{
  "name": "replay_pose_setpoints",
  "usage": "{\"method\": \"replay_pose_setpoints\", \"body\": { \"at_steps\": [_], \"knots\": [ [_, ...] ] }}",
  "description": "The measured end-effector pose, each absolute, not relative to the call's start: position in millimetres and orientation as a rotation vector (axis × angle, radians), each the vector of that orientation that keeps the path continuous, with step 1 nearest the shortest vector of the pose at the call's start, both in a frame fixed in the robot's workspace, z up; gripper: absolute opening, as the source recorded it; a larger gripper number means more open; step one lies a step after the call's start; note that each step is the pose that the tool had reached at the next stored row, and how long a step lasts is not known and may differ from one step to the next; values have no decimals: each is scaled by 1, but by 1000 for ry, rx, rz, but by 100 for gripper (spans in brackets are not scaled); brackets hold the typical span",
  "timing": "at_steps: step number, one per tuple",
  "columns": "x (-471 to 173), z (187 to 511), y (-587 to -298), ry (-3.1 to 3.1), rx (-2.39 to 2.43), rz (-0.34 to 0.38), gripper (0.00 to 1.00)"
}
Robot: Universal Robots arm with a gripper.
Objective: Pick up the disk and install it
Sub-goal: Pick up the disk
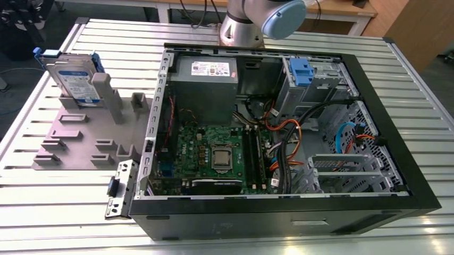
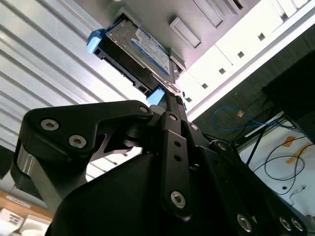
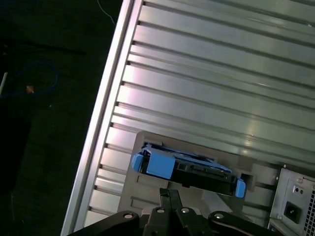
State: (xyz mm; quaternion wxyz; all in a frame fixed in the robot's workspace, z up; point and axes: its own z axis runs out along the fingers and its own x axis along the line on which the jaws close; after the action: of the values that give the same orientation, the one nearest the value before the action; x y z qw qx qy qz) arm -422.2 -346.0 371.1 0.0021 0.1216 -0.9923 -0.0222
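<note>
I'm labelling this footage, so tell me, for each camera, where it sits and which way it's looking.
Exterior view: off the arm, high, looking down at the table, open case and the disk upright in a holder; the arm shows beyond the case.
First wrist view: on the arm, looking down on the disk and table; the gripper shows.
Second wrist view: on the arm, looking along the gripper at the disk.
Shared: all three see the disk.

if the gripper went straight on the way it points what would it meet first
Most likely the disk, on edge in the grey holder straight ahead of the gripper in the first wrist view; depth is unclear.
</note>
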Motion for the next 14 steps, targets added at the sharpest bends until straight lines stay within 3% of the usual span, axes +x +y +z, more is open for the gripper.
{"method": "replay_pose_setpoints", "body": {
  "at_steps": [14],
  "knots": [
    [-423, 371, -346, -3078, 589, -69, 11]
  ]
}}
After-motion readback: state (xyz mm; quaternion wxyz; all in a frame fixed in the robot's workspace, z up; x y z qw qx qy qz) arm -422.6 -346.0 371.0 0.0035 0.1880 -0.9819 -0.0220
